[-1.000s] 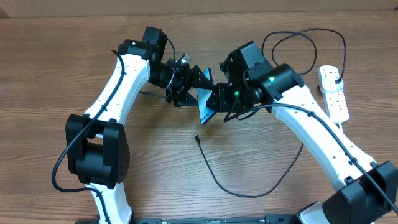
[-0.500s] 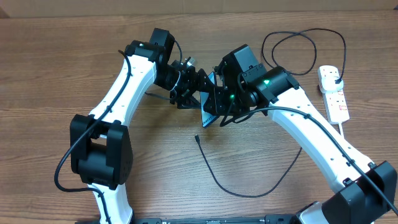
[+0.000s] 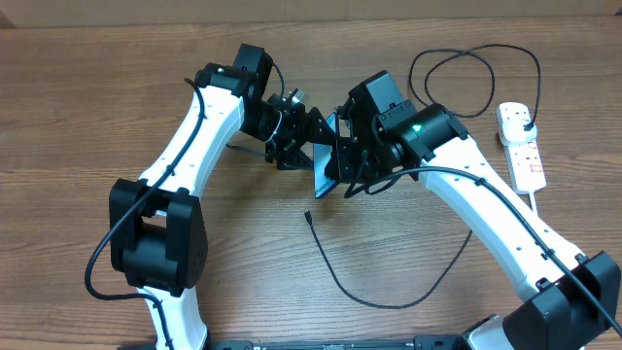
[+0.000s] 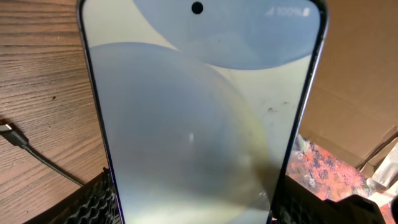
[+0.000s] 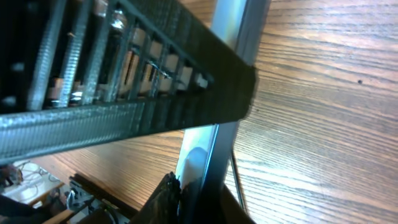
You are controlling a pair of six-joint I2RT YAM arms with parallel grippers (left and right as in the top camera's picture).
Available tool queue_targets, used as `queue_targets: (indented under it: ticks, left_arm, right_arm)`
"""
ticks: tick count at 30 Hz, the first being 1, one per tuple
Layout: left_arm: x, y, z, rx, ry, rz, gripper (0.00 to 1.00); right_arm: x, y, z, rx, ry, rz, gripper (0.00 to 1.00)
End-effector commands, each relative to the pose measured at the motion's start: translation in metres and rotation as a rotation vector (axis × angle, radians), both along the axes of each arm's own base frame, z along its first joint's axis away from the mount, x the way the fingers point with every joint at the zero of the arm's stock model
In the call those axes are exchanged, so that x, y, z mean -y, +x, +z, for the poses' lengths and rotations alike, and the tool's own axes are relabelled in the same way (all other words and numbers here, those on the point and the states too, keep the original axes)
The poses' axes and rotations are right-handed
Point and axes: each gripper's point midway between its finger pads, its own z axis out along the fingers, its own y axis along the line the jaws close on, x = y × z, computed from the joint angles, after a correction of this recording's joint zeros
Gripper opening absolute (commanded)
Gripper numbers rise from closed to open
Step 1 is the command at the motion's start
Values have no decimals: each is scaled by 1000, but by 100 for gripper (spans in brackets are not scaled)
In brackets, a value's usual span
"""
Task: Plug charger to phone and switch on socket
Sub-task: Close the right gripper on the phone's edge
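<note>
Wood-grain tabletop [image 3: 87, 97], brown. Vs 1 s ago both arms have barely moved, and the phone [image 3: 325, 167] came w/ them, held at centre. L jaws clamp the glossy slab's edges. L wrist cam shows its pale screen; overhead only a sliver. R jaws: can't tell. Thin black charger [image 3: 308, 218] tip lies at the phone's 6 o'clock. White socket [image 3: 520, 146] sits at 3.
</note>
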Motion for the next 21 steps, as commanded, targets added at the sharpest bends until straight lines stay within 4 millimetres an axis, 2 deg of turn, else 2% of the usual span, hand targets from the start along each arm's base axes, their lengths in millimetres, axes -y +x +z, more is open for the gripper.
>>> queue_targets:
  ticks: [1,2,5,7,8,9,10,12,19,20,21]
  left_arm:
    - [7,2,13,44,-41,-25,34]
    - [7,2,13,40,-44,-24,34]
    - [7,2,14,39,-46,-24,35]
    - [7,2,14,40,-46,-24,40]
    - [7,2,14,41,-46,-24,45]
    - [8,2,14,44,-47,-24,58]
    - [8,3,14,47,-48,-24,67]
    - [8,6,14,58,-52,-21,76]
    - [3,23,24,114,-121,4,80]
    - [0,25,25,115,-123,12,93]
    - [-4,27,24,118,-123,18,100]
  right_arm:
    - [-5,1,2,8,16,14,8]
    - [-5,1,2,8,17,14,4]
    - [-5,1,2,10,17,14,4]
    - [-5,2,2,12,18,13,4]
    - [-5,2,3,14,19,13,4]
    - [-5,3,3,16,19,13,4]
    - [-4,4,2,16,14,2,4]
    - [3,9,-1,18,-21,-61,4]
    - [15,24,0,38,-30,-123,4]
    - [19,27,0,39,-28,-139,4]
    - [22,30,1,35,-25,-159,4]
